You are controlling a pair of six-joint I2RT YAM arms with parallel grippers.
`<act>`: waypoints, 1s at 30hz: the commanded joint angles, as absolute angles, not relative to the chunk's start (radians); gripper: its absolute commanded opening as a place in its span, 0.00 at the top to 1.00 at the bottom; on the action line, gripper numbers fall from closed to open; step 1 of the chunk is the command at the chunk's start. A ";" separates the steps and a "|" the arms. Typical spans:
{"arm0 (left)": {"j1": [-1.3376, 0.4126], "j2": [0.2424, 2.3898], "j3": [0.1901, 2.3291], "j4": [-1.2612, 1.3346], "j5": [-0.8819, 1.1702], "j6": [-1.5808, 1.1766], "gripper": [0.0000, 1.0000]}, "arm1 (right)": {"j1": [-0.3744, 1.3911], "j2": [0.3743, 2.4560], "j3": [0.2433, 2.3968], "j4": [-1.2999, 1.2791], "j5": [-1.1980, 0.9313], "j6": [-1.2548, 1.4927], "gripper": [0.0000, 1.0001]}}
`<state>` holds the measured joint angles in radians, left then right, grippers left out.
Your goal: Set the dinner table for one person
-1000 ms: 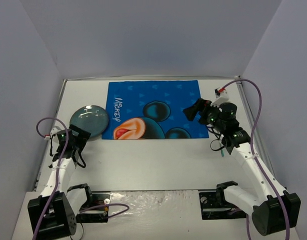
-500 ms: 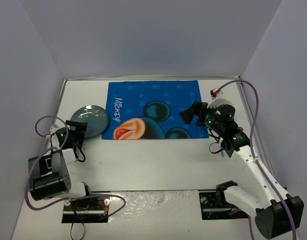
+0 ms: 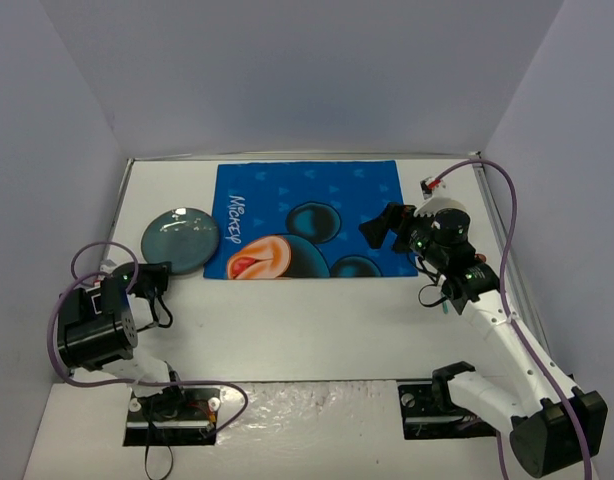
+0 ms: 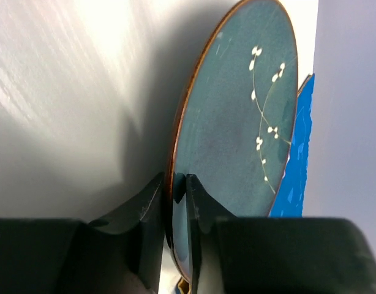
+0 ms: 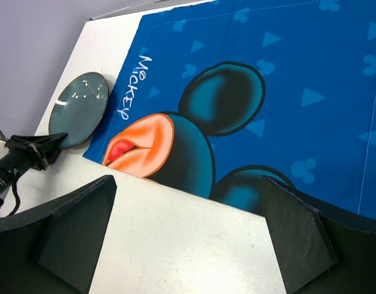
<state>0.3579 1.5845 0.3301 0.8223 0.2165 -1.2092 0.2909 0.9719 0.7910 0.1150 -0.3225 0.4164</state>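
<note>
A round teal plate (image 3: 180, 240) with a brown rim and small white flowers lies on the white dinner table (image 3: 317, 330), touching the left edge of the blue Mickey placemat (image 3: 317, 215). My left gripper (image 3: 157, 272) is at the plate's near rim. In the left wrist view its fingers are shut on that rim of the plate (image 4: 237, 135), one above and one below, left gripper (image 4: 174, 180). My right gripper (image 3: 379, 228) hovers open over the placemat's right part. The right wrist view shows the right gripper (image 5: 187, 184) with nothing between its fingers, above the placemat (image 5: 267, 92).
Purple-grey walls close the table on three sides, with thin metal rails (image 3: 122, 215) along its edges. Both arm bases stand at the near edge. A small green thing (image 3: 443, 305) peeks out under my right arm, too hidden to identify.
My left gripper has gone from open to shut on the plate's near rim, and the left arm has reached down and slightly forward. The right gripper shifted slightly left, still open.
</note>
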 commanded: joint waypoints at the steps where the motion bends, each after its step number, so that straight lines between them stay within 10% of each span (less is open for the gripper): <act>1: 0.361 1.538 0.326 0.773 0.216 -1.209 0.96 | 0.298 0.977 0.798 0.183 -0.323 0.403 0.00; 13: 0.377 1.210 0.535 0.459 0.282 -1.160 1.00 | 0.298 0.968 0.799 0.184 -0.322 0.414 0.00; 30: 0.021 1.579 0.935 0.746 0.558 -1.162 1.00 | 0.296 0.970 0.807 0.185 -0.300 0.430 0.00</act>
<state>0.1224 1.5344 0.7580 0.4480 0.4136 -1.1473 0.2909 0.9733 0.7853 0.1150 -0.3199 0.4215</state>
